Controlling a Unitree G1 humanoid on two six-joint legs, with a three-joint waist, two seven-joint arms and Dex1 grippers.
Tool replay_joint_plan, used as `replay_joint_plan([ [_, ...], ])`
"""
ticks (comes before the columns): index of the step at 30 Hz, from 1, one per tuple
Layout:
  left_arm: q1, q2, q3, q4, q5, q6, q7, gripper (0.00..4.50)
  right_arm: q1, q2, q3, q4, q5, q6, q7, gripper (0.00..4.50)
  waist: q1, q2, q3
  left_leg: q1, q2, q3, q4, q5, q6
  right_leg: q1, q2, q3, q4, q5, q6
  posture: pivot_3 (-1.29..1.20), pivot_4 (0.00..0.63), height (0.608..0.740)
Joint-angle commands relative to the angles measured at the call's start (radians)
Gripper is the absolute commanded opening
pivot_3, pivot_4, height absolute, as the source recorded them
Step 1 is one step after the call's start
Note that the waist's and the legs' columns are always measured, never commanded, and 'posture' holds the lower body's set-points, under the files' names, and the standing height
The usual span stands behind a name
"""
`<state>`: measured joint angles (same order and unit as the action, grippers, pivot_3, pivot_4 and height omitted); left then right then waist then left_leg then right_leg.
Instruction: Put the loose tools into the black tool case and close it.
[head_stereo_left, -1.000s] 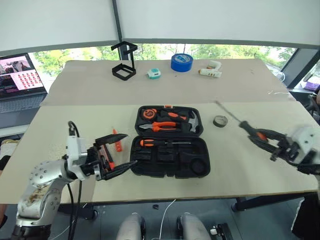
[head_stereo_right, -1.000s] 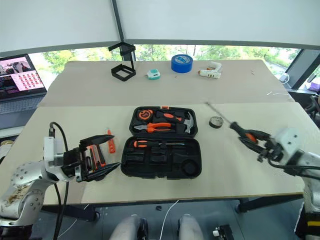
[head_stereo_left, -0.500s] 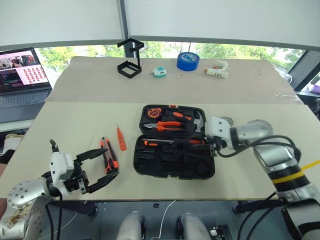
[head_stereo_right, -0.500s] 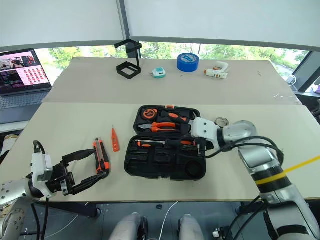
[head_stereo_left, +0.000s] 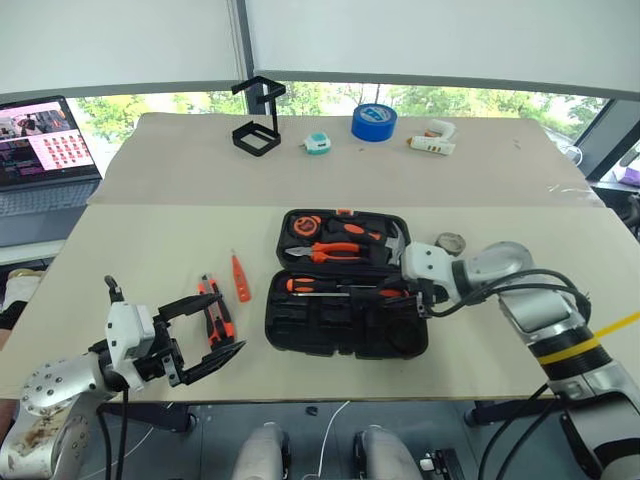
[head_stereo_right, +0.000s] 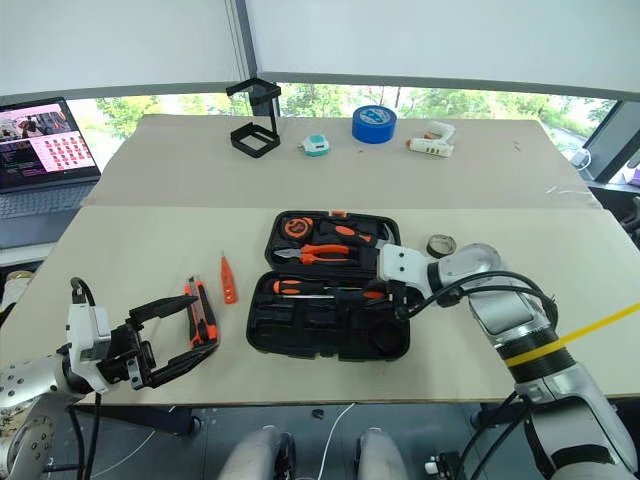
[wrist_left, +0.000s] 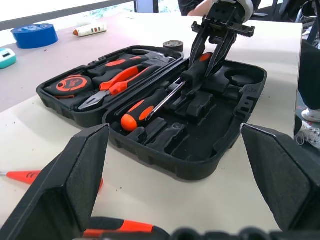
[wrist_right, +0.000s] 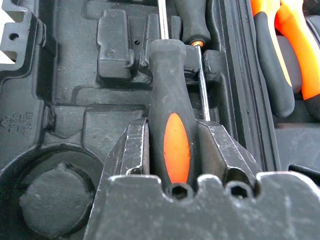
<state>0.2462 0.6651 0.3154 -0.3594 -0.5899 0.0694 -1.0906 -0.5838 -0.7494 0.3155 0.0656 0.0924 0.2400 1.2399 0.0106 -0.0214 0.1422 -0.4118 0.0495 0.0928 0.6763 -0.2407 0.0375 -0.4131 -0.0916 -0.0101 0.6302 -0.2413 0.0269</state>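
Right gripper pinches a screwdriver by its orange-and-black handle, low over the near half of the open tool case. Right wrist view shows the handle clamped between both fingers, its shaft lying alongside a second screwdriver already seated in a slot; head views hide that detail. Left gripper spread wide, holding nothing, at the table's near edge. Utility knife and tester pen lie just beyond it, left of the case. Small tape roll sits right of the case.
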Motion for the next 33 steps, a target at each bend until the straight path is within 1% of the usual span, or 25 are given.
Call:
replay_joint_plan([
  [1, -0.008, 0.012, -0.002, -0.039, -0.006, 0.002, 0.002, 4.50, 0.011, -0.019, -0.020, -0.020, 0.015, 0.050, 0.025, 1.03, 0.000, 0.000, 0.000, 0.000, 0.000, 0.000, 0.000, 0.000, 0.000, 0.000, 0.000, 0.000, 0.000, 0.000, 0.000, 0.00, 0.150, 0.740],
  [9, -0.019, 0.015, -0.011, -0.029, -0.002, -0.010, -0.003, 4.50, -0.001, -0.045, -0.018, -0.018, 0.006, 0.081, 0.064, 1.03, -0.002, 0.000, 0.000, 0.000, 0.000, 0.000, 0.000, 0.000, 0.000, 0.000, 0.000, 0.000, 0.000, 0.000, 0.000, 0.00, 0.150, 0.740],
  [13, -0.022, 0.012, -0.014, -0.023, 0.002, -0.016, -0.004, 4.50, -0.016, -0.032, -0.011, 0.025, -0.014, 0.062, 0.055, 1.03, -0.001, 0.000, 0.000, 0.000, 0.000, 0.000, 0.000, 0.000, 0.000, 0.000, 0.000, 0.000, 0.000, 0.000, 0.000, 0.00, 0.150, 0.740],
  [17, -0.014, 0.007, -0.017, -0.023, 0.006, -0.022, -0.004, 4.50, -0.025, -0.011, -0.025, 0.025, 0.011, 0.118, 0.050, 1.03, -0.001, 0.000, 0.000, 0.000, 0.000, 0.000, 0.000, 0.000, 0.000, 0.000, 0.000, 0.000, 0.000, 0.000, 0.000, 0.00, 0.150, 0.740],
  [22, -0.011, 0.001, -0.023, -0.026, 0.010, -0.026, -0.001, 4.50, -0.030, 0.001, -0.026, 0.026, 0.018, 0.132, 0.061, 1.03, -0.002, 0.000, 0.000, 0.000, 0.000, 0.000, 0.000, 0.000, 0.000, 0.000, 0.001, 0.000, 0.000, 0.000, 0.000, 0.00, 0.150, 0.740],
  [24, -0.009, -0.001, -0.023, -0.027, 0.011, -0.026, 0.001, 4.50, -0.031, -0.004, -0.022, 0.027, 0.021, 0.120, 0.080, 2.03, -0.003, 0.000, 0.000, 0.000, 0.000, 0.000, 0.000, 0.000, 0.000, 0.000, 0.001, 0.000, 0.000, 0.000, 0.000, 0.00, 0.150, 0.740],
  [25, -0.010, -0.001, -0.023, -0.025, 0.013, -0.027, 0.000, 4.50, -0.032, -0.003, -0.024, 0.028, 0.022, 0.107, 0.083, 2.20, -0.003, 0.000, 0.000, 0.000, 0.000, 0.000, 0.000, 0.000, 0.000, 0.000, 0.001, 0.000, 0.000, 0.000, 0.000, 0.00, 0.150, 0.740],
  [29, -0.015, -0.002, -0.019, -0.020, 0.015, -0.027, 0.005, 4.50, -0.033, 0.001, -0.073, 0.017, 0.072, 0.065, 0.106, 3.56, -0.002, 0.000, 0.000, 0.000, 0.000, 0.000, 0.000, 0.000, 0.000, 0.000, 0.001, 0.000, 0.000, 0.000, 0.000, 0.00, 0.150, 0.740],
  [32, -0.010, -0.001, -0.016, -0.019, 0.015, -0.027, 0.002, 4.50, -0.030, -0.007, -0.128, 0.031, 0.126, 0.017, 0.132, 4.49, -0.002, 0.000, 0.000, 0.000, 0.000, 0.000, 0.000, 0.000, 0.000, 0.000, 0.001, 0.000, 0.000, 0.000, 0.000, 0.00, 0.150, 0.740],
  [33, -0.006, -0.002, -0.015, -0.020, 0.015, -0.028, 0.001, 4.50, -0.026, -0.011, -0.148, 0.037, 0.147, 0.005, 0.144, 4.49, -0.002, 0.000, 0.000, 0.000, 0.000, 0.000, 0.000, 0.000, 0.000, 0.000, 0.001, 0.000, 0.000, 0.000, 0.000, 0.00, 0.150, 0.740],
])
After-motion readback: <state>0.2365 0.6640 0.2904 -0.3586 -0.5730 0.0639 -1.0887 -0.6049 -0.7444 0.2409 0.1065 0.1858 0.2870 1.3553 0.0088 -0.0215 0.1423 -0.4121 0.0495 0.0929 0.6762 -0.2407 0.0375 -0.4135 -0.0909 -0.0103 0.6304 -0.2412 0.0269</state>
